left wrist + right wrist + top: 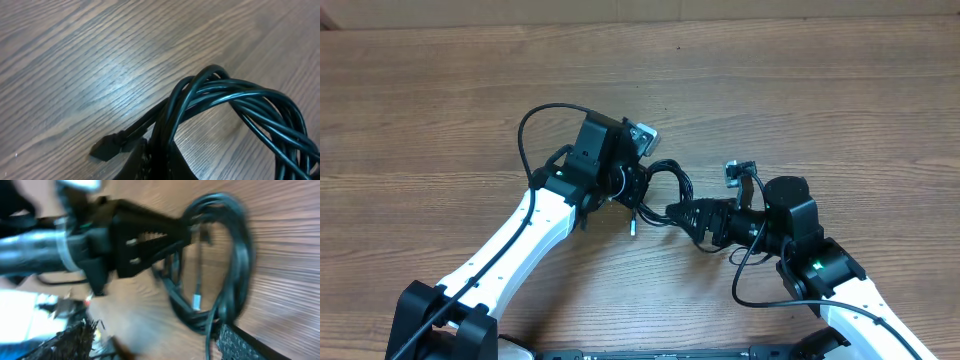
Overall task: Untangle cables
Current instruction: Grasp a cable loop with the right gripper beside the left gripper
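Left-wrist view gives us the cables (235, 95) bundled at lower right. Overhead at centre, we see the left gripper (636, 196) pinching them, the right gripper (686, 220) spread just beside.

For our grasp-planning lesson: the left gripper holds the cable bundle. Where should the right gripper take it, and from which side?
Likely the free right-hand side of the cable loop, approached from the right gripper side: it sticks out in a bend, clear of the stretch clamped in the left gripper.
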